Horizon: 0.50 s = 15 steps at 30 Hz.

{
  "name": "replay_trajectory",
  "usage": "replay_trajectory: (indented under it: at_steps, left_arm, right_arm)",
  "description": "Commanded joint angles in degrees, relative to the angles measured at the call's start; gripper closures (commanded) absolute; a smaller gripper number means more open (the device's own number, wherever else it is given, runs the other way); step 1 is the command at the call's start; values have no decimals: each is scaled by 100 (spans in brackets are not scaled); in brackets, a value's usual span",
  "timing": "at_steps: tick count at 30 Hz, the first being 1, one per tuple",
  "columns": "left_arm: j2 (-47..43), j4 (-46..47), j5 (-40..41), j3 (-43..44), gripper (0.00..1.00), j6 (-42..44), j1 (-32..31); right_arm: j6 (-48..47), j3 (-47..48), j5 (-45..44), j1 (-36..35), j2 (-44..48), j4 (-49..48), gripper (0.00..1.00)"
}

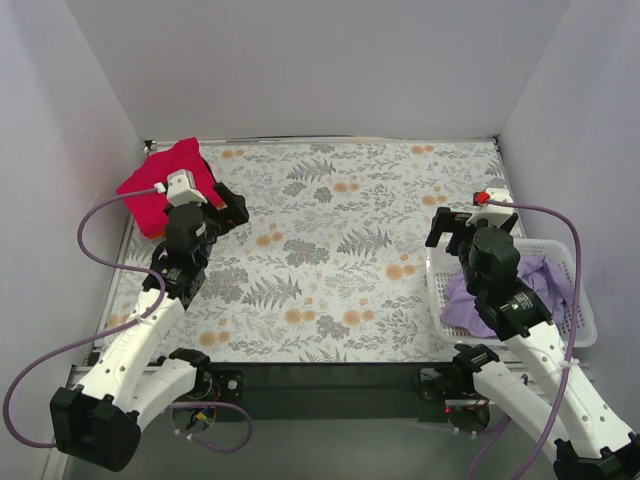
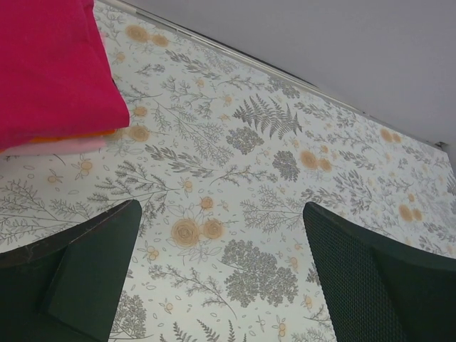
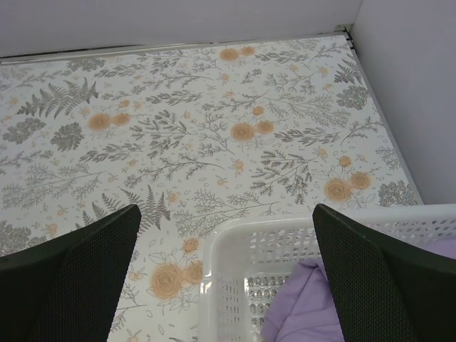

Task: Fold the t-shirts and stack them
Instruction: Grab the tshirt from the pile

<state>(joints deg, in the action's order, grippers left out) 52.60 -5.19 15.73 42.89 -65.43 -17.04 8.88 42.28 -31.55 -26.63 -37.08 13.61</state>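
Bright red cloth shirt, folded, far-left on floral-print bench; crumpled lavender shirt in white mesh basket — left tool, right tool fingers apart.

Bright, soft, even light, seemingly from overhead. Only faint, fuzzy shadows under the arms on the bench. Pretty crisp in all three views, floral print readable everywhere. Red t-shirt oversaturated, folds barely showing. Dimmer below the bench's near edge.
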Motion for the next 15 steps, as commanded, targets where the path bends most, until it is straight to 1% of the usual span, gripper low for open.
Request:
replay_trajectory:
  at_steps: [1,8,11,15]
  left_arm:
    - [-171,-61,193,193,10,39,-80]
    - [-136,-87,352,219,9,57,-195]
    - [-127,-96,204,219,9,57,-186]
    - [-162,-52,-95,246,9,39,-195]
  right_arm:
    - [26,34,-88,18,26,-60,2]
    - [17,61,-97,18,-27,-16,2]
    - [34,61,-106,18,-1,2,2]
    - [201,105,-132,27,-202,186,1]
